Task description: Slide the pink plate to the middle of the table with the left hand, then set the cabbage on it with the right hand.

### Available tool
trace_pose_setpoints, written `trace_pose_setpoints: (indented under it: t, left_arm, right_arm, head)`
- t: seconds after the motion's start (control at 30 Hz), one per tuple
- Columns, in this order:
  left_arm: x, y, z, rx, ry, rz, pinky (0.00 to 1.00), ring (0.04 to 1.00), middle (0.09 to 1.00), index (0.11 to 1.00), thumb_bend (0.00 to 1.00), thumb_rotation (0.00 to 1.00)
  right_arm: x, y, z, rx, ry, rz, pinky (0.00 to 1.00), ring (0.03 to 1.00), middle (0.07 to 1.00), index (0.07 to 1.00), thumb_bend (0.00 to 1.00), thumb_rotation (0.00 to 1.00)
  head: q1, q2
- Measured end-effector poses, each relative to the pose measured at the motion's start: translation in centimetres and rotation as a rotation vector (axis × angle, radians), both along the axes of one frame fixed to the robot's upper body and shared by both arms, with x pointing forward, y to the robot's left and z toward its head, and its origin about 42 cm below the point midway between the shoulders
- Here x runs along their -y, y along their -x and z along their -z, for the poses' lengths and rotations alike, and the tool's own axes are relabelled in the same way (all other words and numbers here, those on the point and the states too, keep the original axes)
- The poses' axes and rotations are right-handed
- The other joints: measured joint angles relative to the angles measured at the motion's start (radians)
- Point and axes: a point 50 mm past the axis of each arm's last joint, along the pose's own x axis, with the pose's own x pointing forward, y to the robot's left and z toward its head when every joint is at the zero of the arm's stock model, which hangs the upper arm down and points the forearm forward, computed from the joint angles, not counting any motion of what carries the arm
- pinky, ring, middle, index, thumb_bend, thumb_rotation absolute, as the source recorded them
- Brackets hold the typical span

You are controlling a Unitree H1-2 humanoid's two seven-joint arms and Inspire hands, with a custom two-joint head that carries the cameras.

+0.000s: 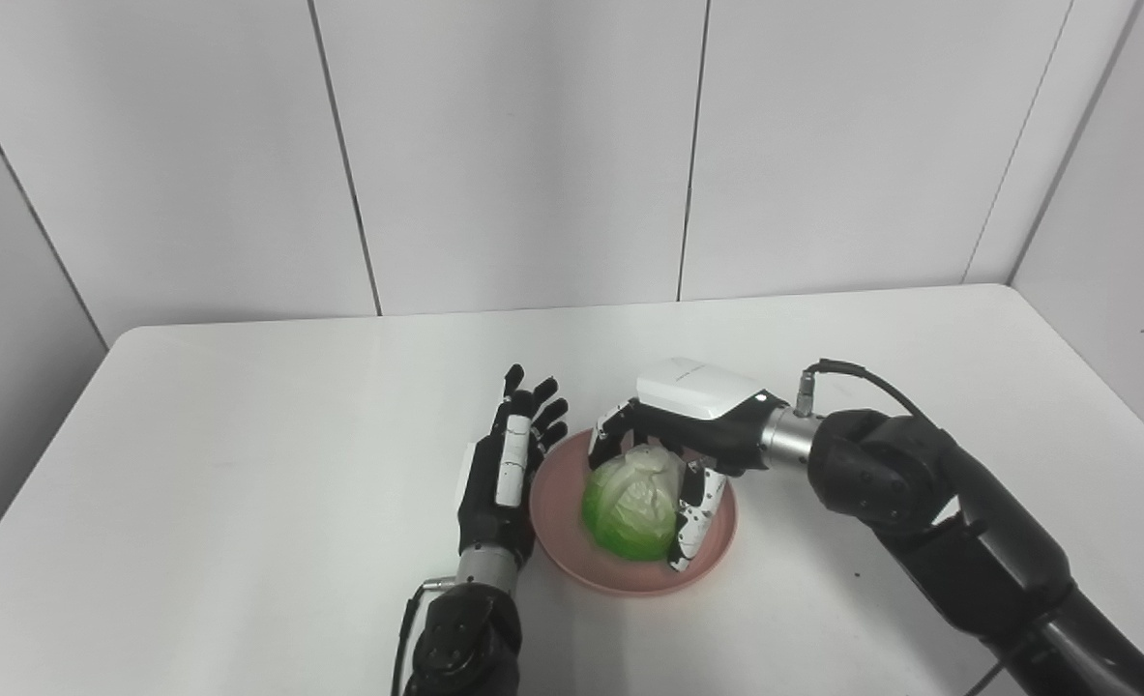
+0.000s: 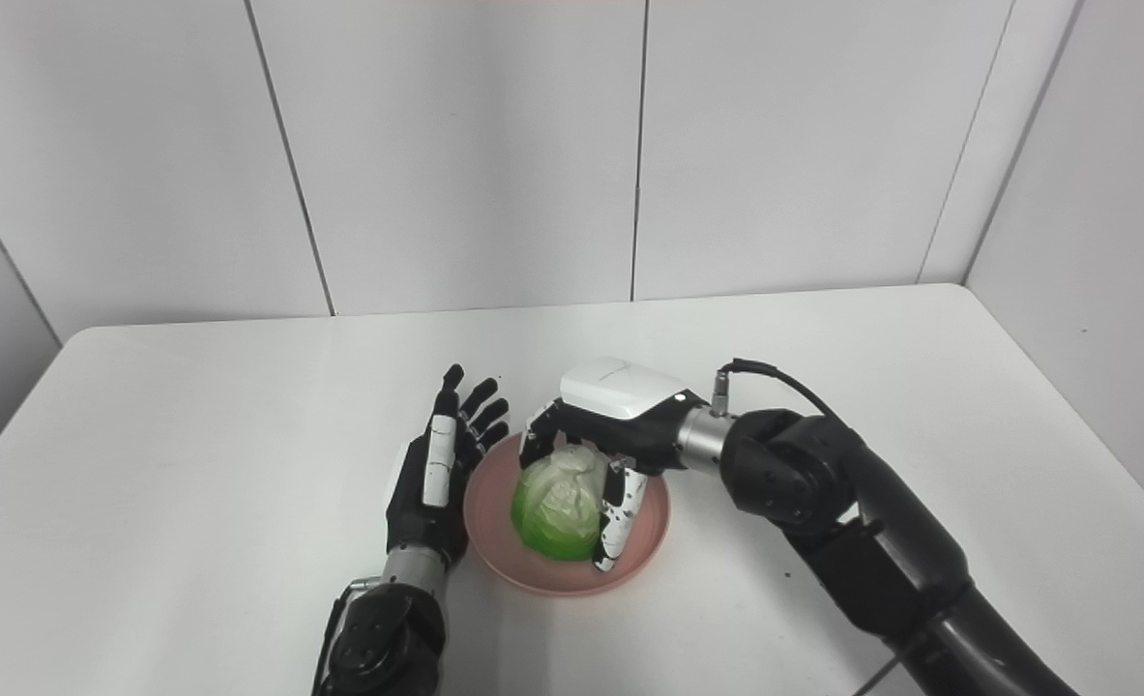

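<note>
A: Here we are at the tabletop [image 1: 243, 464]; the pink plate [image 1: 717, 541] sits near the middle, a touch toward the robot's side; I'd call the sliding step done, judging by where it lies.

B: Agreed; and look at the left hand [image 1: 504, 474]; it stands on edge just beside the plate's left rim, fingers [image 1: 533, 401] straight and spread, holding nothing; whether the palm actually touches the rim, I can't tell from here.

A: Now the cabbage [image 1: 630, 507]; pale on top, bright green below, and it's down inside the plate; it looks to be resting on the dish rather than hanging above it.

B: And the right hand [image 1: 663, 459] is draped over it from the far right side; fingers [image 1: 689, 527] curled down around the head, one set behind it on the left, another down its right flank; they read as wrapped on the cabbage, not let go.

A: So where does that leave us?

B: By my reckoning, nearly home; plate placed, cabbage on the plate; what's left is for the right hand to open and lift clear without rolling the head off the dish.

A: A round thing in a shallow plate; a fingertip snagging a leaf could tip it; that's the one risk I'd watch.

B: And the left hand only needs to back away from the rim.
</note>
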Motion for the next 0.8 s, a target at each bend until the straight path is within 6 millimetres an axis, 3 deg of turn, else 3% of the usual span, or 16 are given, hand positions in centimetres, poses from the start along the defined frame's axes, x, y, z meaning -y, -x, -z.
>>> trace_pose_setpoints:
  t: [0.13,0.5,0.63,0.7,0.73,0.8]
  left_arm:
    - [0.0,0.0,0.0,0.000,0.006,0.001,0.90,0.875,0.895,0.990,0.96,0.86]
    - [0.1,0.0,0.0,-0.001,0.005,0.002,0.91,0.889,0.908,0.997,0.96,0.86]
    - [0.1,0.0,0.0,0.000,0.005,0.003,0.90,0.887,0.910,1.000,0.96,0.87]
    - [0.1,0.0,0.0,0.000,0.005,0.003,0.88,0.882,0.907,0.998,0.96,0.87]
    - [0.1,0.0,0.0,0.000,0.004,0.003,0.88,0.884,0.910,0.999,0.96,0.88]
    - [0.1,0.0,0.0,0.000,0.004,0.003,0.87,0.881,0.909,0.999,0.97,0.88]
  right_arm:
    - [0.0,0.0,1.1,-0.001,-0.017,0.008,0.37,0.412,0.489,0.530,0.51,0.00]
    - [-0.4,-0.1,1.7,0.076,-0.020,-0.011,0.34,0.404,0.494,0.536,0.52,0.00]
    - [-0.4,-0.1,1.7,0.087,-0.006,-0.007,0.40,0.470,0.482,0.511,0.53,0.00]
    - [-0.4,-0.1,1.7,0.091,-0.004,-0.006,0.49,0.530,0.574,0.499,0.53,0.11]
    - [-0.4,-0.1,1.7,0.093,-0.003,-0.005,0.56,0.586,0.622,0.577,0.79,0.17]
    - [-0.4,-0.1,1.7,0.099,0.003,-0.003,0.63,0.646,0.670,0.634,0.95,0.23]
  head:
    - [0.000,0.000]
    - [0.002,0.002]
    - [0.002,0.002]
    - [0.003,0.000]
    - [0.003,0.000]
    - [0.003,0.000]
